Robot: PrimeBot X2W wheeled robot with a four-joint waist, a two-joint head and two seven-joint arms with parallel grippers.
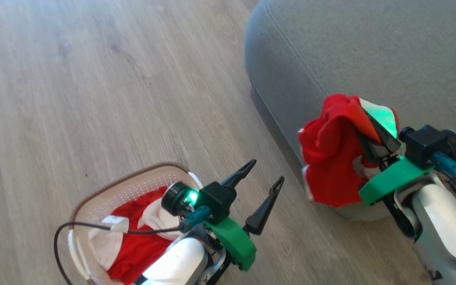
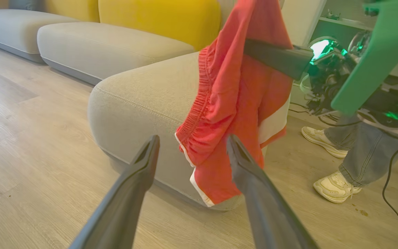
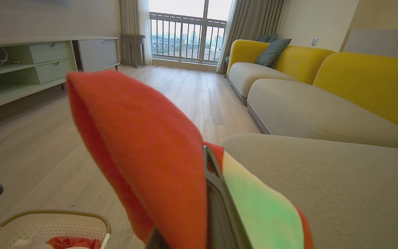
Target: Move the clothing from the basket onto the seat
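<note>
Red cloth: one garment (image 1: 331,150) hangs clenched in the right pincer (image 1: 372,128), draped over both its fingers, just beside the rounded edge of the grey seat (image 1: 370,47) and, by appearance, not yet above its top. Risk: most of the cloth hangs below the pincer against the seat's side; released here, it would likely slide to the floor (image 1: 93,79). Folds wrapped round the fingers may also cling. The left pincer (image 1: 265,171) stands spread wide and empty. The basket (image 1: 105,190), below and behind that pincer, holds more red and white clothing (image 1: 137,245).

Inside basket (image 1: 105,190), clothing (image 1: 137,249); seat (image 1: 370,51) to the right
</note>
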